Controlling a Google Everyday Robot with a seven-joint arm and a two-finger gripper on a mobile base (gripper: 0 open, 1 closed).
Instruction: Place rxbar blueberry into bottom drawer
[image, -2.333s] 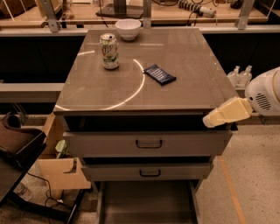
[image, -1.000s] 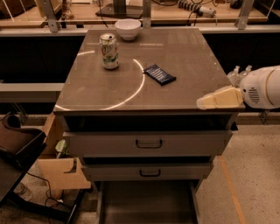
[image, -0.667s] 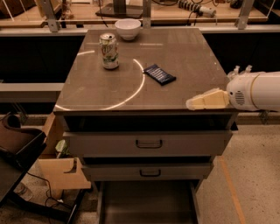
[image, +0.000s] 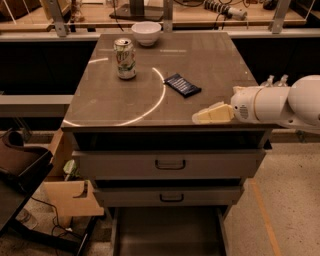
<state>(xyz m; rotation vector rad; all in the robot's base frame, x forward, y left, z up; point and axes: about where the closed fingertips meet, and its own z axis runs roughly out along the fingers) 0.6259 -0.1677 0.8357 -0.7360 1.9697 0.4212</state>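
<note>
A grey tabletop (image: 115, 100) caps a cabinet of three drawers. The one bottom drawer (image: 167, 234) stands pulled out at 6 o'clock. The hand (image: 212, 114) hovers at the tabletop's 4 o'clock edge; apart or together, I cannot tell. One white bowl (image: 146, 33) sits at 12, one green-white can (image: 124, 58) at 11. One rxbar blueberry (image: 182, 85) lies flat right of centre, its long axis running 10 to 4 o'clock and its print unreadable.

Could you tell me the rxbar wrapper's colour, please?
The rxbar blueberry is dark navy, camera view; tool hovers front-right.
</note>
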